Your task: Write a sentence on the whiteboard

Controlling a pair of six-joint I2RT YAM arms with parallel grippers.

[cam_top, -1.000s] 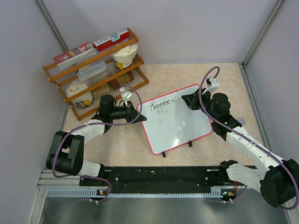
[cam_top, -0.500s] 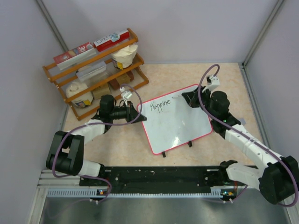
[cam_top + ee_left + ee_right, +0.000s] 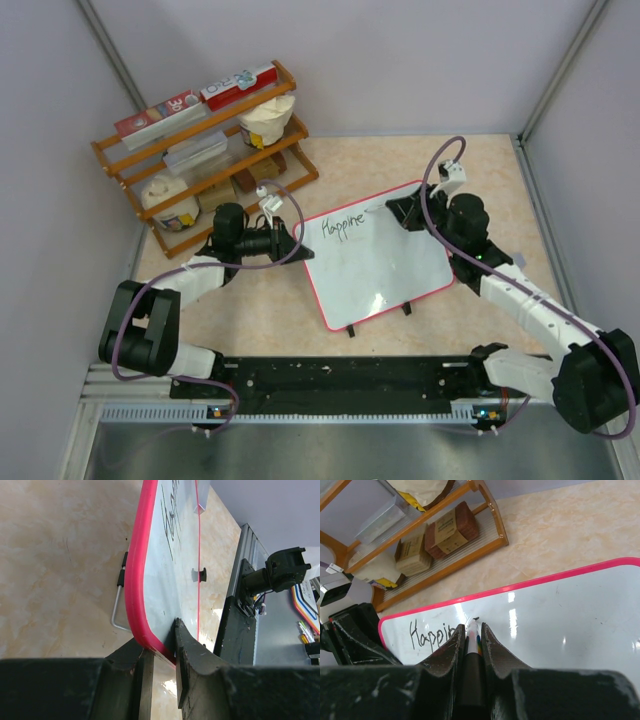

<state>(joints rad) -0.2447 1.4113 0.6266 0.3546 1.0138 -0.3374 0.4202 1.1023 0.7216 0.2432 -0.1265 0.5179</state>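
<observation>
The whiteboard [image 3: 390, 270], white with a red rim, stands tilted on small black feet in the middle of the table. The sentence [image 3: 345, 226] reads "Happine" in black near its top left corner. My left gripper [image 3: 292, 243] is shut on the board's left rim [image 3: 136, 580], one finger on each face [image 3: 156, 635]. My right gripper [image 3: 400, 212] is shut on a marker [image 3: 473, 636], whose tip rests on the white surface [image 3: 560, 620] just right of the written letters [image 3: 427, 635]. A short black stroke shows at the tip.
A wooden rack [image 3: 200, 140] with boxes, cups and containers stands at the back left, close behind my left arm. Grey walls close in both sides. The black rail [image 3: 340, 375] holding both arm bases runs along the near edge.
My right gripper has shifted slightly along the board's top edge with the marker. The left gripper and the board have not moved.
</observation>
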